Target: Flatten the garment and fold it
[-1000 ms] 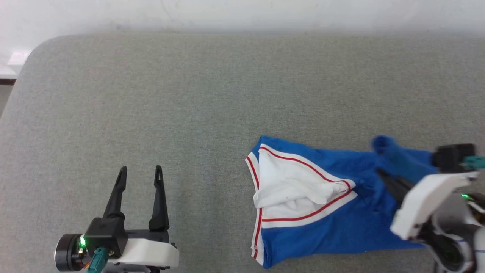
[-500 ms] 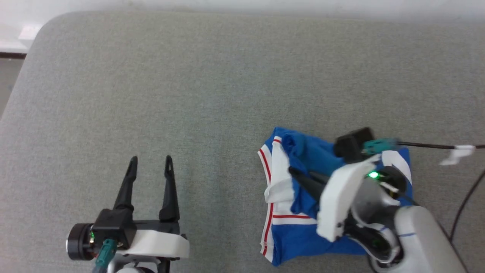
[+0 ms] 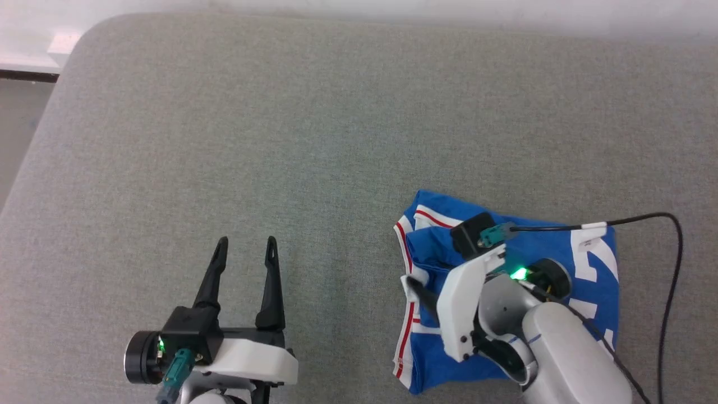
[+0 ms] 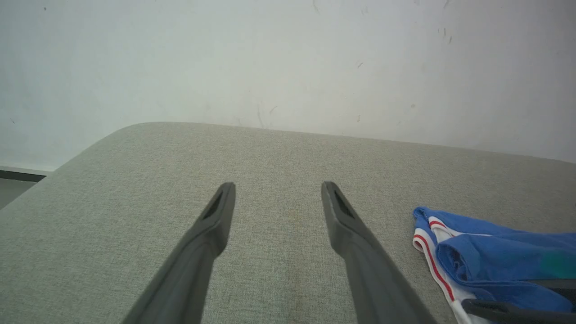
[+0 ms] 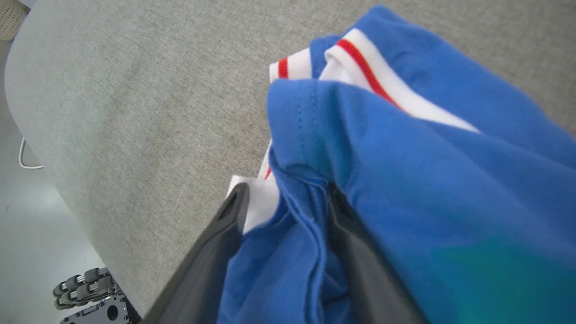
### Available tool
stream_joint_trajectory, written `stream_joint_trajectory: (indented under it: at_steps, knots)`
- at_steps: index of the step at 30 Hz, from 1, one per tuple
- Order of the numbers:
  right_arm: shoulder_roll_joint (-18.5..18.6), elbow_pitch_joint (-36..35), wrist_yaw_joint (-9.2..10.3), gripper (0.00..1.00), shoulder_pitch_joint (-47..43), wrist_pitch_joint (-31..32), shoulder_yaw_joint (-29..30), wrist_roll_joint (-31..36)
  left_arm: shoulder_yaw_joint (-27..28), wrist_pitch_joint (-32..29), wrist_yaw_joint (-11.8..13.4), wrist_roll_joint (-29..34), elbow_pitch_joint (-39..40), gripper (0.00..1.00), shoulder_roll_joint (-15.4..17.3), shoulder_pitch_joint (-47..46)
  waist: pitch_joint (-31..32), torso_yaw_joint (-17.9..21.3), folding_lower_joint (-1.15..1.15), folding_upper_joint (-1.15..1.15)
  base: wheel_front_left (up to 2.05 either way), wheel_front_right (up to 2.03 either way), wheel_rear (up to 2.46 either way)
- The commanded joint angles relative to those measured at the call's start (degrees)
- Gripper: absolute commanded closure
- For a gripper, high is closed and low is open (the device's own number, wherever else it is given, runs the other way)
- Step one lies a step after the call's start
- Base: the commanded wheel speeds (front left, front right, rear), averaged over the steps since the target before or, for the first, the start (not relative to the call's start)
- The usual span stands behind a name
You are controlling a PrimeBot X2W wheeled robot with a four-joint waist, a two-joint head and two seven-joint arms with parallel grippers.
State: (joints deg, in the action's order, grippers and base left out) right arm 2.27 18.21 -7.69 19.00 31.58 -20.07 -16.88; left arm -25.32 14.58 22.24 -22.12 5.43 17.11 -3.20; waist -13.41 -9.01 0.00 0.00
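On grey cushion (image 3: 280, 140) — garment (image 3: 426, 252) bunched, red-striped edge facing left.

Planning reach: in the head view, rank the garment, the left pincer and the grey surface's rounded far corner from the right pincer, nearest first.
1. garment, bunched around the right pincer.
2. left pincer, off to its left, apart.
3. rounded corner, far upper left.

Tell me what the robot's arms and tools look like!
The left tool and right tool each have two long, pointed black fingers on a black base with a white cover. Each wrist has a green light and a teal plug. A black cable runs from the right plug; that forearm is pale grey.
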Motion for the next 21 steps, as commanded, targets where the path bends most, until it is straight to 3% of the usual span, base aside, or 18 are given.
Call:
stream_joint_trajectory:
  at_steps: [1,8,11,17,21]
  knots:
    - [0.63,1.49,0.2,0.0,0.31,-0.38,-0.85,-1.08,0.14,0.22,-0.19,-0.32,-0.38,0.0,-0.16,-1.04,0.71,0.24,0.0,0.0,0.0,0.0,0.0]
    - [0.62,-2.81,0.2,0.0,1.05,0.38,-2.19,-5.29,1.04,0.28,0.04,-0.47,-0.19,0.0,0.59,0.21,1.84,2.31,0.0,0.0,0.0,0.0,0.0]
    - [1.36,-8.57,0.2,0.0,-0.68,1.2,2.53,-5.59,1.2,0.28,0.32,-0.44,0.32,0.0,0.82,0.67,2.0,3.22,0.0,0.0,0.0,0.0,0.0]
    - [5.07,-20.88,0.2,0.0,-8.44,2.21,17.32,-3.7,1.13,0.07,0.72,-0.23,1.27,0.0,1.39,1.3,1.73,4.82,0.0,0.0,0.0,0.0,0.0]
    - [4.71,-25.92,0.2,0.0,-14.37,4.79,23.85,-3.58,1.04,-0.1,0.98,-0.1,1.77,0.0,1.54,1.3,0.89,5.81,0.0,0.0,0.0,0.0,0.0]
